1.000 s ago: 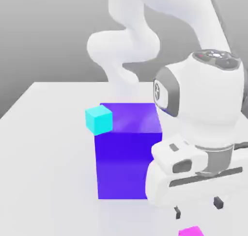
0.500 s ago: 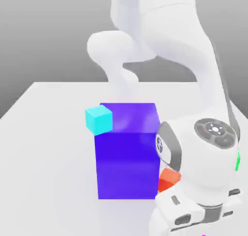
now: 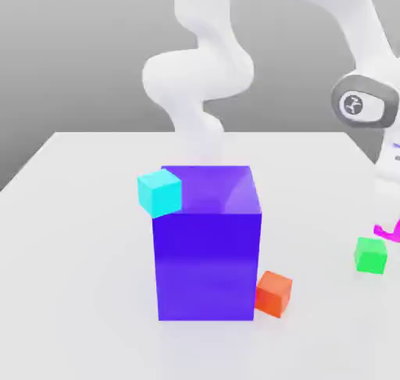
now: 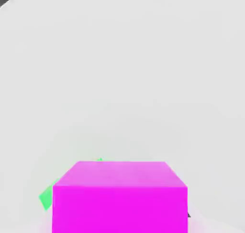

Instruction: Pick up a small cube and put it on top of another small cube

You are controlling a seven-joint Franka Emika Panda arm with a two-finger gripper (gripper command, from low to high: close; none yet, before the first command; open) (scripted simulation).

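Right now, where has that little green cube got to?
The green cube sits on the white table at the exterior view's far right, right of the orange-red cube, with the magenta cube just above it.

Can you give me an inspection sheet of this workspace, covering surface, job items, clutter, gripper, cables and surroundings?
Surface: white table, flat and pale.
Job's things: magenta cube fills the foreground of the hand view, with the green cube partly hidden behind it; in the exterior view the green cube sits on the table at the right, with a sliver of magenta just above it at the frame edge.
Clutter: big blue-purple block mid-table; cyan cube at its upper left corner; orange-red cube on the table at its lower right corner.
Gripper: shut on the magenta cube, carried above the green cube.
Cables: nothing seen.
Surroundings: plain grey backdrop.
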